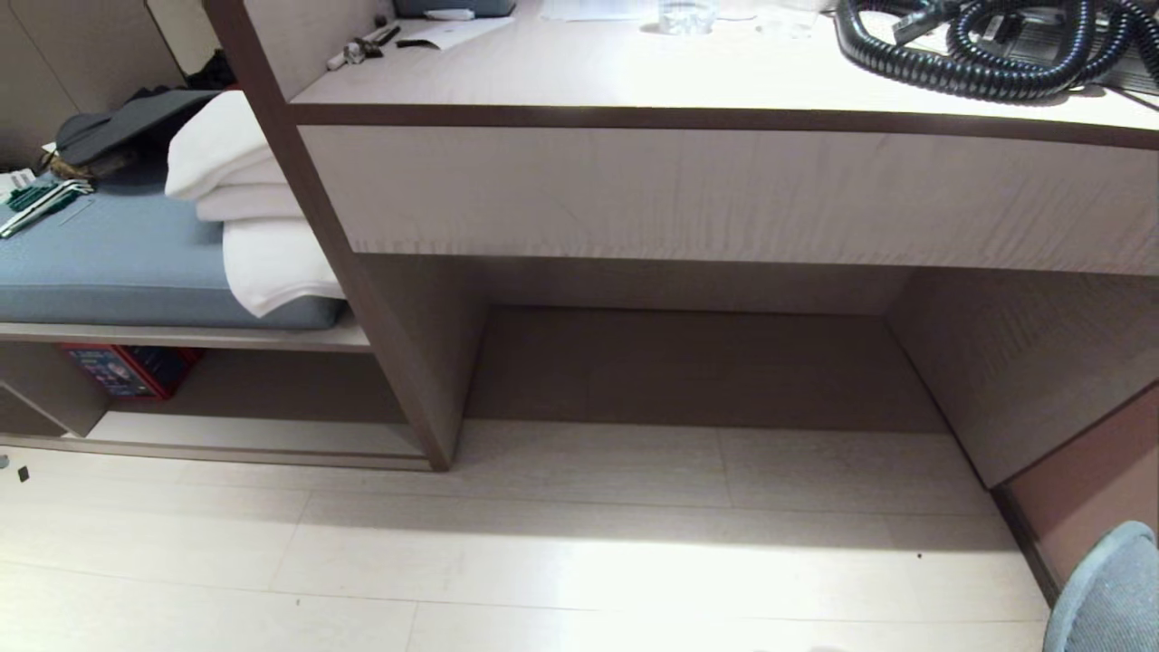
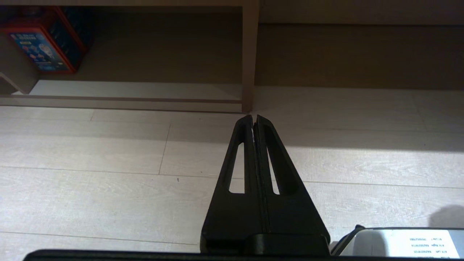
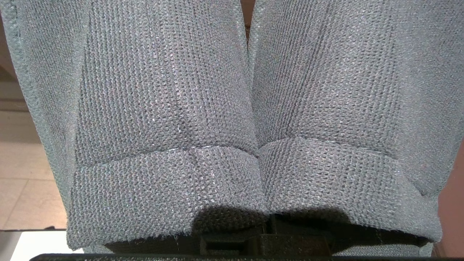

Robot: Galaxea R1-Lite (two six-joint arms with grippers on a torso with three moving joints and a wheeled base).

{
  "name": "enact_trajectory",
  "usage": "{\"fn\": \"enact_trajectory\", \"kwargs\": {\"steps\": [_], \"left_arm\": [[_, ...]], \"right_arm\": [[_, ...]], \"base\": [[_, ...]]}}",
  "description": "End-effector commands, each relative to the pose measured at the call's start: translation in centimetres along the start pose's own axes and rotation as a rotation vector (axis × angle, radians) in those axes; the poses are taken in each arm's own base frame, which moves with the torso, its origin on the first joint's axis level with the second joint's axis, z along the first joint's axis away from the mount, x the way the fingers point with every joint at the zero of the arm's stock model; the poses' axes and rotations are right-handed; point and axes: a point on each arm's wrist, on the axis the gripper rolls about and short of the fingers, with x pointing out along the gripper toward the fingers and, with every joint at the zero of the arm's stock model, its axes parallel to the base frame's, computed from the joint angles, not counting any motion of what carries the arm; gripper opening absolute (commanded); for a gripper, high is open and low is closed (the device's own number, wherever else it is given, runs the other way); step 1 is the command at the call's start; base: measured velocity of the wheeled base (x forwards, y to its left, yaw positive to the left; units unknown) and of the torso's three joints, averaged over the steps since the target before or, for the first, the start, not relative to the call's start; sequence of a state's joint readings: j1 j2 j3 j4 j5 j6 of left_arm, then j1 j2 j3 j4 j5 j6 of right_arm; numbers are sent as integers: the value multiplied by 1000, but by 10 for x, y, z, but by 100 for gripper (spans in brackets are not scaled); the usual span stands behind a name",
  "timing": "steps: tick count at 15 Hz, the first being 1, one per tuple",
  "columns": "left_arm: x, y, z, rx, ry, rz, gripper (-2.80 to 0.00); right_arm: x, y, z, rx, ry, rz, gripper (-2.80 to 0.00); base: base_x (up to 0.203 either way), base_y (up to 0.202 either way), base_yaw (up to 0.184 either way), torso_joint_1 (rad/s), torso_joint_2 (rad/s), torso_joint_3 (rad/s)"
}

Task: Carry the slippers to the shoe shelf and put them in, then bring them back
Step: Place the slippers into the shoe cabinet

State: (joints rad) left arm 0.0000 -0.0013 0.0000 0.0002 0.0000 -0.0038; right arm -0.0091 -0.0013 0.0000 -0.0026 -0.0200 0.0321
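Observation:
The slippers (image 3: 232,108) are a pair in grey knit fabric and fill the right wrist view, side by side, straps toward the camera. Only the black base of my right gripper (image 3: 268,243) shows beneath them; its fingers are hidden under the straps, shut on the pair. A rounded slipper edge (image 1: 1109,593) pokes into the head view's bottom right corner. The shoe shelf (image 1: 263,435) is the low cubby at lower left with a pale raised base board (image 2: 134,90). My left gripper (image 2: 254,117) hangs shut and empty above the floor, pointing at the divider post (image 2: 249,54).
A red and blue box (image 1: 131,369) stands inside the shelf at its left end. Above it, a bench holds a blue cushion (image 1: 118,263) and folded white towels (image 1: 244,199). The desk recess (image 1: 706,371) has floor planks as its bottom. A coiled black cable (image 1: 987,50) lies on the desk.

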Motion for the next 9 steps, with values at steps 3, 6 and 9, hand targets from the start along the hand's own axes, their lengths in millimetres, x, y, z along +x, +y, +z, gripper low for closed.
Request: {"fn": "enact_trajectory", "kwargs": {"steps": [3, 6, 9], "left_arm": [[0, 0, 0, -1, 1, 0, -280], [0, 0, 0, -1, 0, 0, -280], [0, 0, 0, -1, 0, 0, -280]], "right_arm": [[0, 0, 0, 0, 1, 0, -280], [0, 0, 0, 0, 1, 0, -280], [0, 0, 0, 0, 1, 0, -280]], "base": [[0, 0, 0, 4, 1, 204], [0, 0, 0, 2, 2, 197], [0, 0, 0, 2, 0, 204]]}}
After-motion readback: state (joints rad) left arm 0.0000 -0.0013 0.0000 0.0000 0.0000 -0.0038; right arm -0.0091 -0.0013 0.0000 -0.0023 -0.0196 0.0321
